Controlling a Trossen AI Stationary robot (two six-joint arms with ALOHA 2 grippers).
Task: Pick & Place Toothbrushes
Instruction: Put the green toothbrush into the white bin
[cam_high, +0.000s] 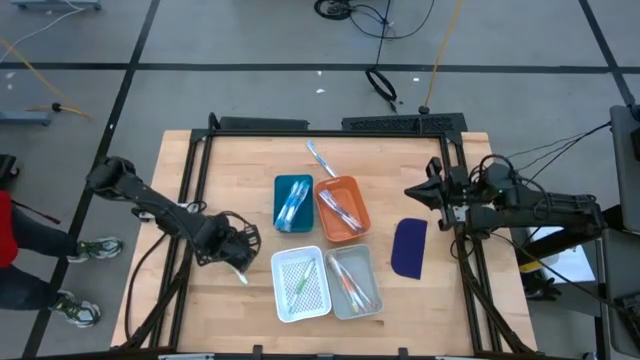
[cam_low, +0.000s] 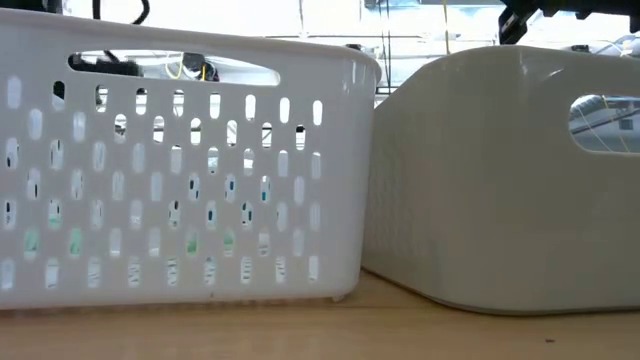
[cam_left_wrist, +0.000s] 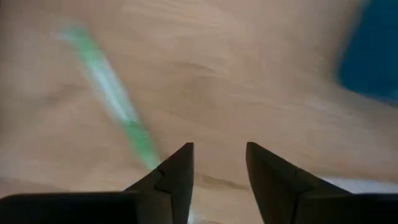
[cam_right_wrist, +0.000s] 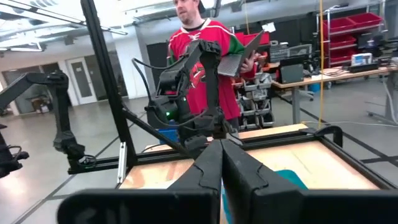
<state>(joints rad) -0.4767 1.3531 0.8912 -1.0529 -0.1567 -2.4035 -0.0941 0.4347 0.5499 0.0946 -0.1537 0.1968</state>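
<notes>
From above, my left gripper (cam_high: 238, 262) is low over the table (cam_high: 180, 300), just beside the white perforated basket (cam_high: 322, 296), and a green toothbrush (cam_high: 241, 274) pokes out under its tip. Other toothbrushes lie sorted in the blue tray (cam_high: 281, 187), the orange tray (cam_high: 352, 187), the white basket and the grey tray (cam_high: 368, 258); one more brush (cam_high: 319, 159) lies loose on the wood behind the trays. The dark blue flat piece (cam_high: 408, 247) is not mine to move. My right gripper (cam_high: 412, 192) waits at the table's right edge.

At table height, only the white basket's holed wall and the grey tray's side (cam_low: 500, 180) show; green brushes glimmer through the holes, so I judge the green ones belong there.

Through my left wrist, my fingers (cam_left_wrist: 173, 180) stand partly apart with nothing between them; the green toothbrush runs slantwise past the outside of one finger, not through the gap. To do this well I should shift sideways until the handle sits centred between the fingers, turn to cross it squarely, go down to the wood, then close.

Through my right wrist, my fingers (cam_right_wrist: 214, 165) are pressed together, empty, and a person (cam_right_wrist: 205, 56) in a red jersey stands beyond the table.
</notes>
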